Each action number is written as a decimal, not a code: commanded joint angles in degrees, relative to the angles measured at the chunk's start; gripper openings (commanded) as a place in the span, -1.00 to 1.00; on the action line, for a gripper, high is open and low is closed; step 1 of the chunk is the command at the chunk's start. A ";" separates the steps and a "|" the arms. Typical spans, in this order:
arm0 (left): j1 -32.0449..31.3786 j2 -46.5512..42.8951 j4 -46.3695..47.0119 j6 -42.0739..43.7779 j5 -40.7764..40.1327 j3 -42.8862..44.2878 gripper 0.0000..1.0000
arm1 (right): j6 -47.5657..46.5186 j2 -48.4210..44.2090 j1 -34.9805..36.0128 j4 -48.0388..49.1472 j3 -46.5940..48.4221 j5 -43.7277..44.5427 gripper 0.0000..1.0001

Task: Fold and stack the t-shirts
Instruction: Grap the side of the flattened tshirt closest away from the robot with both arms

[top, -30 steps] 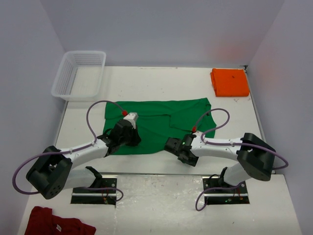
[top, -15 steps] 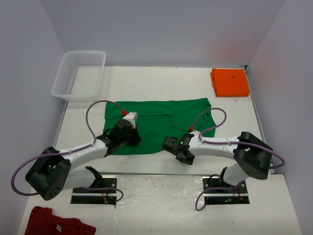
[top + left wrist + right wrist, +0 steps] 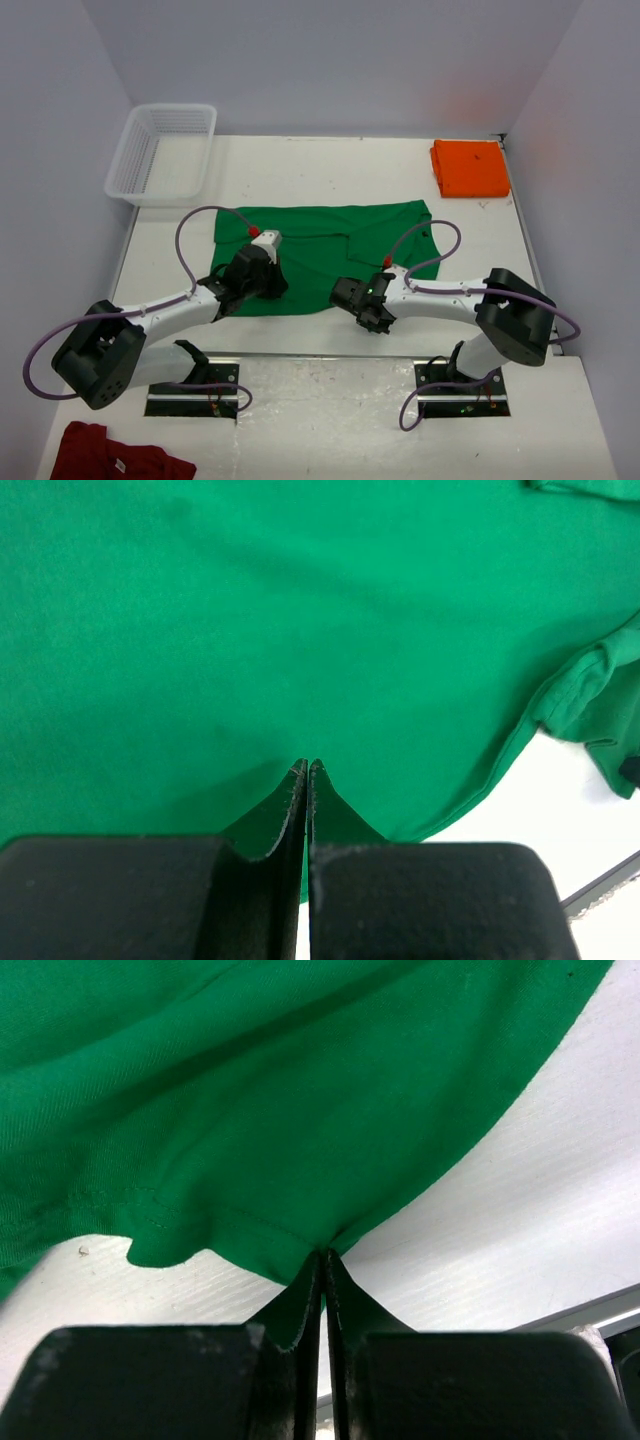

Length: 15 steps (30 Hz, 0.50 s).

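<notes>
The bright green, plain-woven cloth t-shirt (image 3: 320,240) is found spread flat mid-way across the white table (image 3: 300,170). Its long axis runs left to right, and its bulk lies beyond both grippers, away from the arm bases. The left gripper hovers shut and empty above the cloth, and the near hem is pinched towards its right by the right gripper (image 3: 322,1256), closed tight on a thin fold of cloth. The fabric is judged soft, matte, limp and lightly creased. The bright orange cloth t-shirt (image 3: 470,168) is noted folded square at the far right corner, well apart.
</notes>
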 commanded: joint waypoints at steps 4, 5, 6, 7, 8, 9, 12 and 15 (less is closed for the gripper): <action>-0.21 -0.96 2.09 -0.42 -0.88 -0.93 -1.00 | 3.10 2.70 0.23 0.58 0.62 0.01 -1.00; -0.12 -0.87 2.09 -0.51 -0.97 -0.93 -1.00 | 3.45 2.26 0.23 -2.74 1.59 0.98 -1.00; -0.20 -0.87 2.00 -0.42 -0.97 -0.93 -1.00 | 4.15 1.82 0.23 -4.42 3.08 1.86 -1.00; -0.21 -0.78 1.83 -0.42 -0.97 -0.76 -1.00 | 4.33 1.30 0.23 -7.05 3.62 2.74 -1.00; -0.21 -0.78 1.48 -0.42 -1.41 -0.76 -1.00 | 4.59 0.60 0.23 -8.03 4.06 3.88 -1.00; -0.21 -0.61 1.04 -0.42 -2.89 -0.23 -1.00 | 4.94 -0.89 0.23 -9.00 4.50 4.33 -1.00; -0.12 -0.43 -1.59 -1.39 -5.27 0.99 -1.00 | 5.56 -3.36 0.24 -11.73 4.94 5.83 -1.00; -0.20 -0.52 -5.19 -2.70 -7.47 2.31 -1.00 | 6.96 -4.51 0.23 -15.07 5.46 7.49 -1.00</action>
